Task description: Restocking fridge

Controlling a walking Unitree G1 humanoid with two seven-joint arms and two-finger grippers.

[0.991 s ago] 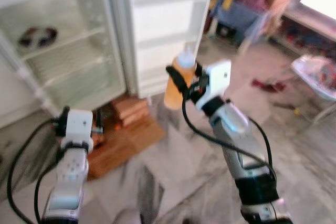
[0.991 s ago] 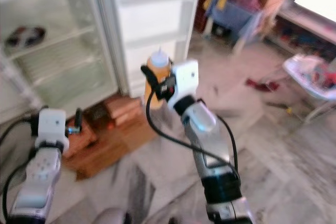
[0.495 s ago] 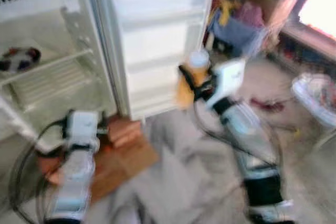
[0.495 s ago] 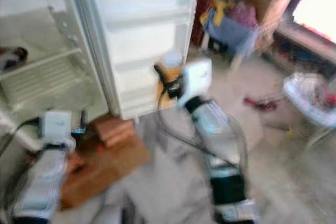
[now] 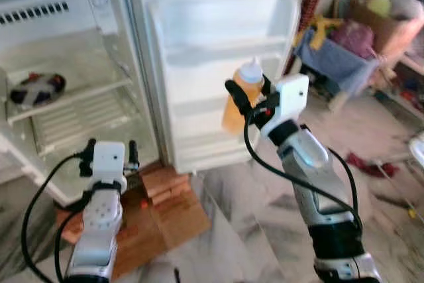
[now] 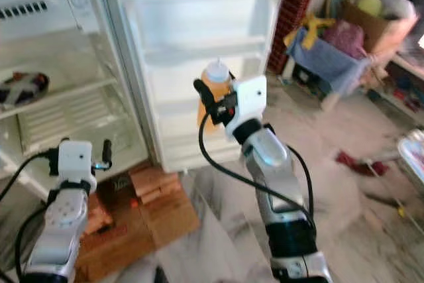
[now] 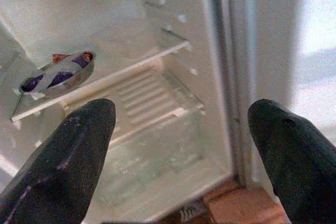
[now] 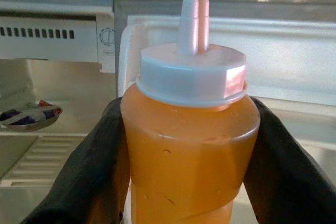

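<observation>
An orange squeeze bottle (image 5: 236, 116) with a white cap and nozzle stands upright in my right gripper (image 5: 245, 97), which is shut on it; the black fingers (image 8: 89, 177) press both its sides. It hangs in front of the open fridge door (image 5: 218, 24), level with the door's middle shelf (image 5: 199, 105). My left gripper (image 5: 110, 156) is open, low by the fridge's bottom corner, its fingers (image 7: 68, 150) spread wide and pointing into the fridge compartment (image 7: 152, 103). A dish of wrapped food (image 5: 38, 89) lies on the upper shelf.
Bricks and wooden boards (image 5: 165, 190) lie on the floor under the fridge door. To the right are a blue-draped chair (image 5: 338, 57), a cardboard box (image 5: 384, 24) and scattered clutter. Marble floor (image 5: 252, 230) lies ahead.
The camera has lifted and steadied, so more of the fridge shows. My right gripper still holds the bottle, now in front of the door shelves. My left gripper stays low and open.
</observation>
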